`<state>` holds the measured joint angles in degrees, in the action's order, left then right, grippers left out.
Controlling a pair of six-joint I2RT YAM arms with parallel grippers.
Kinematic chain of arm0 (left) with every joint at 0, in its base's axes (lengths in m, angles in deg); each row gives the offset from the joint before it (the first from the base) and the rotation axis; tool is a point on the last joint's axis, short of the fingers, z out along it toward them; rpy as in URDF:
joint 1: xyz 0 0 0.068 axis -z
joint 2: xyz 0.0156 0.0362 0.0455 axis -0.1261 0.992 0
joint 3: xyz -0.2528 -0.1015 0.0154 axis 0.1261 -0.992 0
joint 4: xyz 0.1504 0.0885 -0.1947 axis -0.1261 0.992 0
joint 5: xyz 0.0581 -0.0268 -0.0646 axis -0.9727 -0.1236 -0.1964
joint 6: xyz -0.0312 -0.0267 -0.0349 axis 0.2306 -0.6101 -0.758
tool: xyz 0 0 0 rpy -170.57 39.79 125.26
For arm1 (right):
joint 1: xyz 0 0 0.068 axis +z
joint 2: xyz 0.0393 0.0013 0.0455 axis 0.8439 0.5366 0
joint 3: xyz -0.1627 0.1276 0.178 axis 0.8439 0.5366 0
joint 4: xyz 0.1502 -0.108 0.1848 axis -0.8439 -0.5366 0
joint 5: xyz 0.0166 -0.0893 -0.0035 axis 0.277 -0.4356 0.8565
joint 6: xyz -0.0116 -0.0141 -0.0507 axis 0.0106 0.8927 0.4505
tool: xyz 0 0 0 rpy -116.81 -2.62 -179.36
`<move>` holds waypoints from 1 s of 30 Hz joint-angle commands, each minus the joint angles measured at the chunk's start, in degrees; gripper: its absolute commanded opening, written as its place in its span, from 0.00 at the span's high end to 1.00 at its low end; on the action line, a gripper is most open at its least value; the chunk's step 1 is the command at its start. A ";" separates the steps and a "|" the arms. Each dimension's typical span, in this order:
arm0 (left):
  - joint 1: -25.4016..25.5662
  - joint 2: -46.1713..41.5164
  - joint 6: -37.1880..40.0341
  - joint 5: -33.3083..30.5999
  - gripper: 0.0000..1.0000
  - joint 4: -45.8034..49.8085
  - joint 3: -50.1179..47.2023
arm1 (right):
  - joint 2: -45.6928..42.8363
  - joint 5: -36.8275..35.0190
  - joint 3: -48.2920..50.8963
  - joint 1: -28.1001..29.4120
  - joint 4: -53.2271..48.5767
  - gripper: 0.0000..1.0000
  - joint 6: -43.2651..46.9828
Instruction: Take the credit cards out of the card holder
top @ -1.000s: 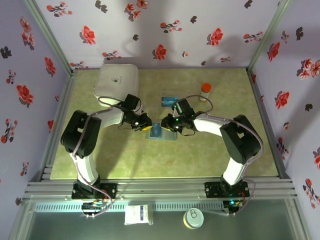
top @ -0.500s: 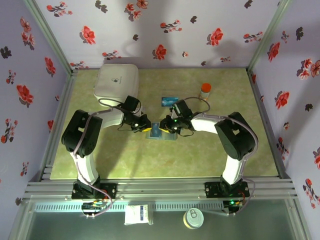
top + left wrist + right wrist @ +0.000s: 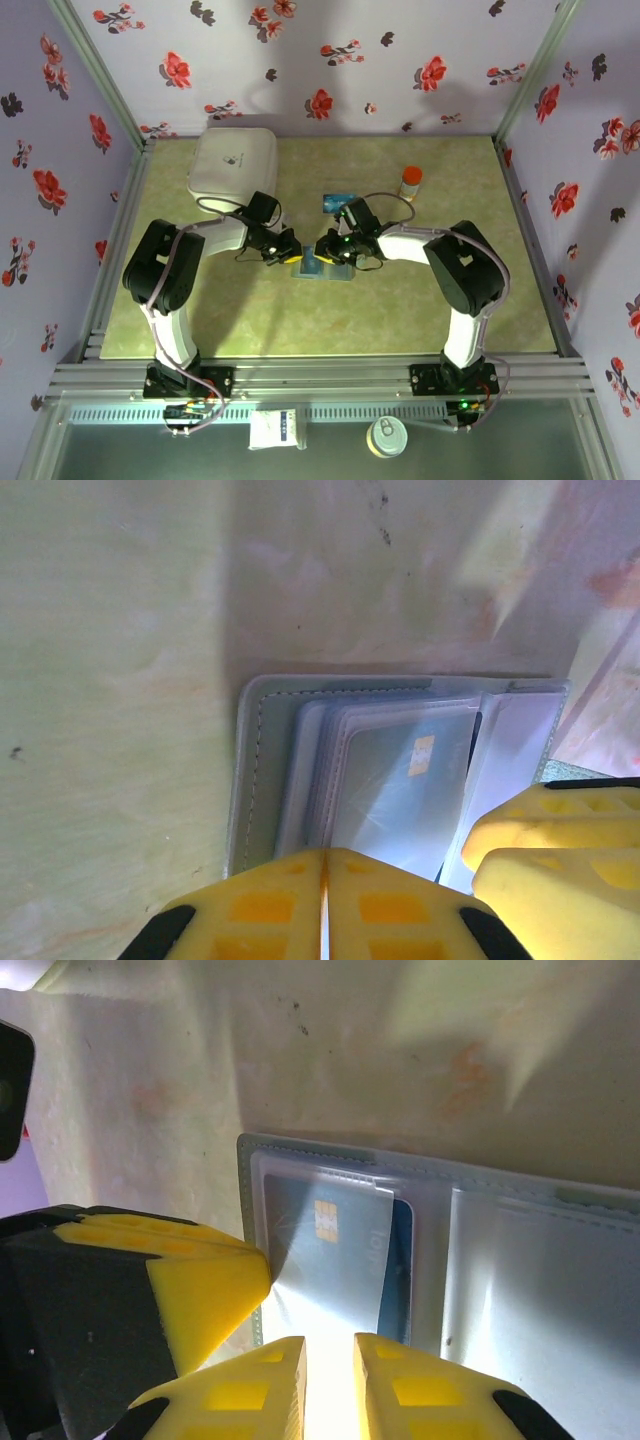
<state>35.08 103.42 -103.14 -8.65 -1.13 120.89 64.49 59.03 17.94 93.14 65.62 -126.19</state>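
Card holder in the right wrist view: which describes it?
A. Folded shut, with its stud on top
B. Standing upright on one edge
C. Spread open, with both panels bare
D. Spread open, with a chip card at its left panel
D: the card holder lies spread open with both clear-sleeved panels showing, and a credit card with a gold chip is at the left panel.

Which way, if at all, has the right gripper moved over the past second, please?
Yes. The right gripper has edged left, away from the orange-capped bottle and further over the card holder, toward the left gripper.
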 commanded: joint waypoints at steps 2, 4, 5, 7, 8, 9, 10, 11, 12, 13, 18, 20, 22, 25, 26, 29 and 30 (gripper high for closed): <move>-0.59 0.64 1.01 -0.08 0.90 0.88 -1.05 | 1.72 -0.90 -1.55 0.43 -2.83 0.78 1.18; -0.58 0.76 1.06 -0.08 0.90 1.02 -0.97 | 1.92 -1.27 -1.66 0.46 -3.52 0.78 1.37; -0.59 0.82 1.13 -0.12 0.90 1.15 -0.97 | 1.85 -1.74 -1.66 0.53 -4.31 0.78 1.69; -0.59 0.56 1.10 -0.21 0.90 1.06 -1.14 | 1.41 -3.34 -2.17 0.62 -6.83 0.78 2.67; -0.67 0.48 0.96 -0.13 0.90 0.87 -1.23 | 1.10 -4.31 -2.31 0.69 -8.04 0.78 3.31; -0.65 0.61 0.95 -0.16 0.90 0.86 -1.15 | 0.76 -5.03 -2.36 0.70 -8.86 0.78 3.75; -0.62 0.71 1.00 -0.13 0.90 0.94 -1.04 | 0.56 -5.33 -2.36 0.67 -9.36 0.78 3.98; -0.63 0.81 1.05 -0.13 0.90 1.01 -0.97 | 0.28 -5.70 -2.32 0.70 -9.72 0.78 4.20; -0.65 0.73 1.03 -0.08 0.90 1.02 -0.97 | -0.06 -5.88 -2.34 0.70 -9.91 0.78 4.30; -0.61 0.65 0.97 -0.10 0.90 1.06 -0.97 | -0.32 -6.00 -2.32 0.70 -10.04 0.78 4.38; -0.63 0.65 1.03 -0.06 0.90 1.26 -0.56 | -1.24 -6.01 -2.24 0.68 -9.83 0.78 4.45; -0.66 0.21 1.03 -0.15 0.90 1.40 -0.53 | -1.73 -6.19 -2.16 0.70 -10.01 0.78 4.47; -0.74 -0.21 1.11 -0.24 0.90 1.63 -0.31 | -2.06 -6.34 -2.22 0.70 -10.18 0.78 4.56; -0.75 -0.66 1.72 -0.46 0.90 2.67 0.54 | -2.60 -6.09 -2.12 0.70 -10.26 0.77 4.56; -0.79 -0.99 1.77 -0.57 0.90 3.06 0.83 | -2.95 -6.22 -1.99 0.70 -10.35 0.77 4.67; -0.77 -1.94 1.53 -0.51 0.90 3.20 1.19 | -4.12 -7.28 -1.62 0.62 -10.57 0.76 5.30; -0.70 -2.17 1.54 -0.53 0.90 3.36 1.44 | -4.37 -7.43 -1.57 0.61 -10.62 0.76 5.43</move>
<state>34.88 103.18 -102.93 -8.72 -0.17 121.17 62.54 53.48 16.25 93.47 56.48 -122.52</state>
